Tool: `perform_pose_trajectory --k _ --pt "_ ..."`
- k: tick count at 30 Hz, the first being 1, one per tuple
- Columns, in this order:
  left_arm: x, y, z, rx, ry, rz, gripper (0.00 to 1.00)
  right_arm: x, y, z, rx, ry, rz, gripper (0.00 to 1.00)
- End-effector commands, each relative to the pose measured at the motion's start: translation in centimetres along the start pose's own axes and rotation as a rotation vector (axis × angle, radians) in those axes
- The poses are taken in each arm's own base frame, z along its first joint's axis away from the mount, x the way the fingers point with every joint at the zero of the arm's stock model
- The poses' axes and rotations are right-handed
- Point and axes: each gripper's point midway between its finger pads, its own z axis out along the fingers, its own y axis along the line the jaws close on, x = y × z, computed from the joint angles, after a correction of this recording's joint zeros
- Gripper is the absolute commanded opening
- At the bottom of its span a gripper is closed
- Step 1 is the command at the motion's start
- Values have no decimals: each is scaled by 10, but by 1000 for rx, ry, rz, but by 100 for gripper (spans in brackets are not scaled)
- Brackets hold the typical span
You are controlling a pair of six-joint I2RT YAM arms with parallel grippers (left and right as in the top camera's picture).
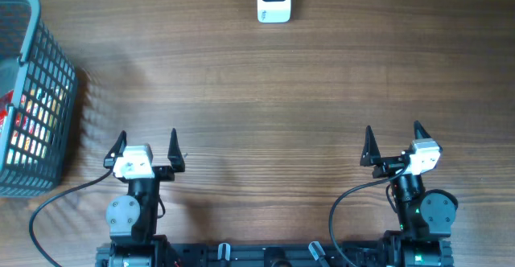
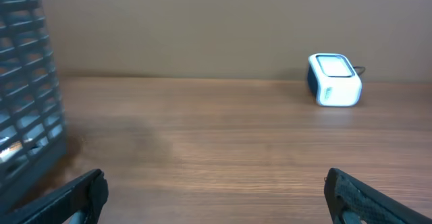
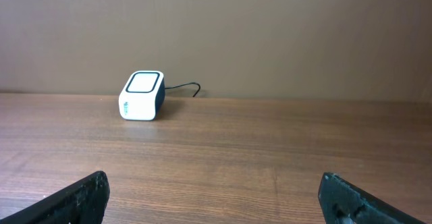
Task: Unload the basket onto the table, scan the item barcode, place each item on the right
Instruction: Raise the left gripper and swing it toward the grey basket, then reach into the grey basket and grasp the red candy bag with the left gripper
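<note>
Resting at the 12 o'clock edge of the tabletop (image 1: 257, 82), the scanner (image 1: 273, 0) is seen in the overhead view as a small white box. It lies well apart from both arms, at about 1 o'clock from the left gripper (image 1: 147, 134) and about 11 o'clock from the right gripper (image 1: 393, 127). Both grippers are spread fully wide, and nothing is held or touched by either. They are side by side at the 6 o'clock edge, with bare wood between their fingers.

A basket (image 1: 60, 74) of grey mesh is placed at the 9 o'clock side, at about 10 o'clock from the left gripper and near it. Colourful items (image 1: 36, 118), red and yellow among them, are seen through the mesh. No barcode can be made out on them.

Only the overhead view shows both arms and the basket's contents together. In the left wrist view the basket (image 2: 27, 82) is cut off at the frame's 9 o'clock edge, and the scanner (image 2: 334, 80) is shown at 1 o'clock, past the wide left gripper (image 2: 216, 197). Its dark blue side, hidden from above, is revealed there. In the right wrist view the scanner (image 3: 142, 95) appears at 11 o'clock, beyond the wide right gripper (image 3: 216, 200). A thin dark cable (image 3: 185, 86) behind the scanner is shown clearly only in this view. The basket is not shown there.
</note>
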Motion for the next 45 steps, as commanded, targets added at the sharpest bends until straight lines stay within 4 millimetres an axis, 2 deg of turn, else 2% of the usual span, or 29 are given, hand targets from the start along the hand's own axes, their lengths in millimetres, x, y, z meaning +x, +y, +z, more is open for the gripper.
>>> perform_pose_trajectory --k 1,3,5,6,7,9,10,13,15,18,21,22,24,26,29,32,34,37,40,41,42,45 --pt "-4 -78 -19 467 5 -107 100 -1 -3 0 18 -8 -12 100" --pt "-14 -123 -52 795 -18 -96 100 -1 -3 0 18 -8 -12 100" --pt "-26 -141 -75 963 -79 -45 100 -1 -3 0 18 -8 -12 100" --pt "-35 -144 -81 989 -121 -25 100 -1 -3 0 18 -8 -11 100" --pt "-58 -147 -93 1040 -183 -73 100 -1 -3 0 18 -8 -12 100" --pt "-80 -148 -105 1081 -235 -136 100 -1 -3 0 18 -8 -12 100" --pt "-100 -148 -119 1112 -314 -141 100 -1 -3 0 18 -8 -12 100" --pt "-142 -147 -160 1144 -587 -27 100 -1 -3 0 18 -8 -12 100" --pt "-178 -140 -179 1100 -726 -11 100 -1 -3 0 18 -8 -12 100" --pt "-209 -139 -184 1051 -737 28 100 -1 -3 0 18 -8 -12 100" --pt "-247 -138 -187 965 -746 142 100 -1 -3 0 18 -8 -12 100" --pt "-266 -135 -186 917 -752 166 100 -1 -3 0 18 -8 -12 100" --pt "-308 -119 -166 749 -699 139 100 -1 -3 0 18 -8 -12 100" --pt "-338 -94 -131 542 -571 121 100 -1 -3 0 18 -8 -12 100" --pt "-369 -62 -86 326 -331 107 100 -1 -3 0 18 -8 -12 100" --pt "-412 -42 -52 211 -154 156 100 -1 -3 0 18 -8 -12 100" --pt "-431 -16 -29 70 -59 167 100 -1 -3 0 18 -8 -12 100" --pt "-450 22 4 -134 -13 178 100 -1 -3 0 18 -8 -12 100" --pt "-459 50 33 -288 -24 199 100 -1 -3 0 18 -8 -12 100" --pt "-459 68 46 -384 -8 247 100 -1 -3 0 18 -8 -12 100" --pt "-457 77 55 -425 11 306 100 -1 -3 0 18 -8 -12 100" --pt "-439 87 79 -459 116 462 100 -1 -3 0 18 -8 -12 100"
